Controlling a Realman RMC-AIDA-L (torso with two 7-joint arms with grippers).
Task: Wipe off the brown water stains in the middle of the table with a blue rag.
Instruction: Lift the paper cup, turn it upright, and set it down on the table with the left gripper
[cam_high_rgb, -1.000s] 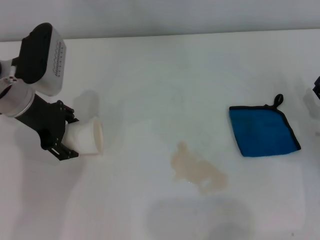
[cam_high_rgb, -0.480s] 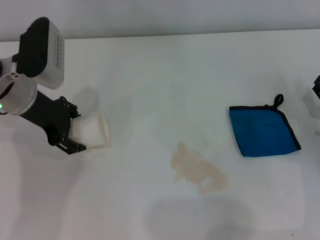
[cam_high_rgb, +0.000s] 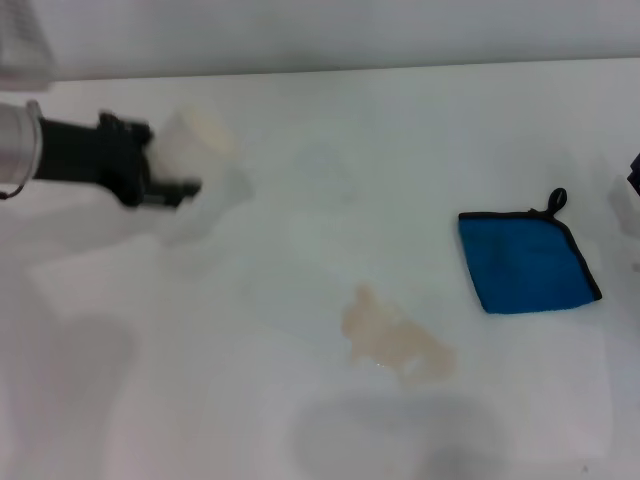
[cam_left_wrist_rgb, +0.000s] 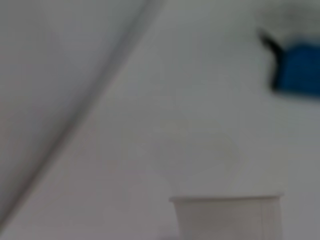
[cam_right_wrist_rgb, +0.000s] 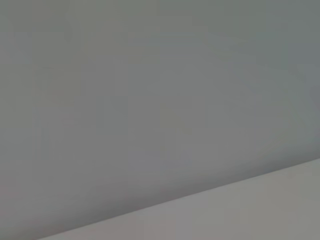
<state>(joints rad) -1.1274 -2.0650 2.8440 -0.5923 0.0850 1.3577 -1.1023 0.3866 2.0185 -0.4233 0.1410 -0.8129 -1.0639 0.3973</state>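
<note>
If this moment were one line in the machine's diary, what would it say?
left tool: holding paper cup, far left | rag: untouched, right side | stain: unwiped, mid-table | right tool: barely visible, right edge

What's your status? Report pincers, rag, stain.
Left pincer far left, holding cup. Right arm parked at right edge. Rag flat on table, untouched. Stain unwiped; nothing between them.

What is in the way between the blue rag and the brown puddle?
Nothing visible. The blue rag lies flat on the table, with only bare white surface between it and the brown water stains. The white cup is far off, in the left hand.
</note>
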